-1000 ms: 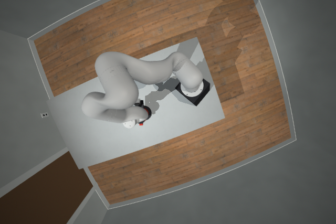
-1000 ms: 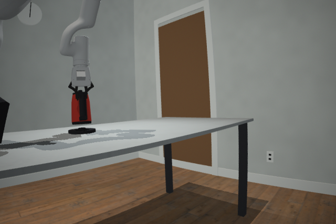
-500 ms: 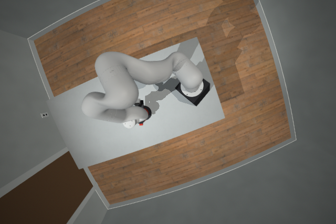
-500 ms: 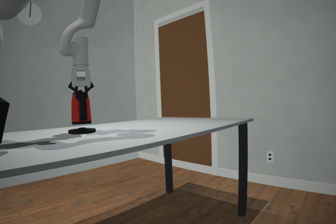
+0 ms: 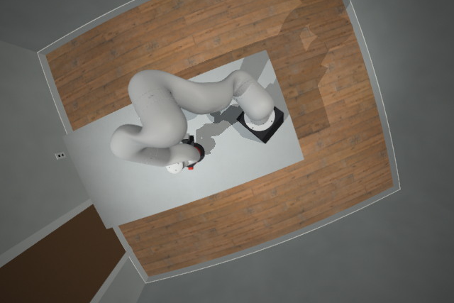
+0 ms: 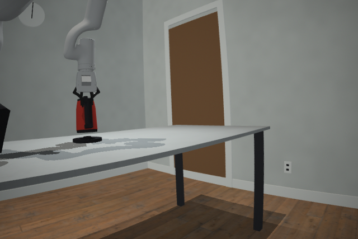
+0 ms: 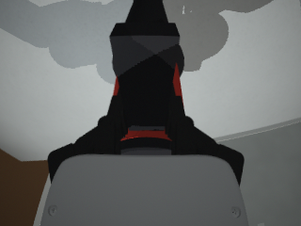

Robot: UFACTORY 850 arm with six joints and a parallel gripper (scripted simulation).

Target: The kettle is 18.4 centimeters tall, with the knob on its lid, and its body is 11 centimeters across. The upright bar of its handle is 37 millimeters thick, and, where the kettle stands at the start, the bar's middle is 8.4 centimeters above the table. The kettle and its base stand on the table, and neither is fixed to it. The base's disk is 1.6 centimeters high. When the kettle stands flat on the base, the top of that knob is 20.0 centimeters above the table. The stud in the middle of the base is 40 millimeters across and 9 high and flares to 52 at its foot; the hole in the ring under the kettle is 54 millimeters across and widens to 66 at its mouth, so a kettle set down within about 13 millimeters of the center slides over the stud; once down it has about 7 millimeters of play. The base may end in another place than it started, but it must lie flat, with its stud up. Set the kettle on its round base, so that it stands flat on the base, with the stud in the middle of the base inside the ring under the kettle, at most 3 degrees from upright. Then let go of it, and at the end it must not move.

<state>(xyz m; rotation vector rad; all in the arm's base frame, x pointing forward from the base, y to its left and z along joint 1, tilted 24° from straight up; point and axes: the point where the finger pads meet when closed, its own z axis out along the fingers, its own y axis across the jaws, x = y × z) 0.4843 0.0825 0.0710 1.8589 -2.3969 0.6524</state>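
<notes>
A grey bench (image 6: 184, 137) on dark legs stands on wood flooring, grey walls behind and a brown door (image 6: 196, 85) at right. At left, the white arm (image 6: 86, 28) points straight down. Its hand (image 6: 86, 97) grips the handle of a red kettle (image 6: 78, 116), hanging upright just above the black base (image 6: 86, 139).

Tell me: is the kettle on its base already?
No. The kettle hangs upright in the gripper, with a gap above the base.

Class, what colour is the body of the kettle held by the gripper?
Red, with a black handle; the kettle shows best in the exterior view.
</notes>
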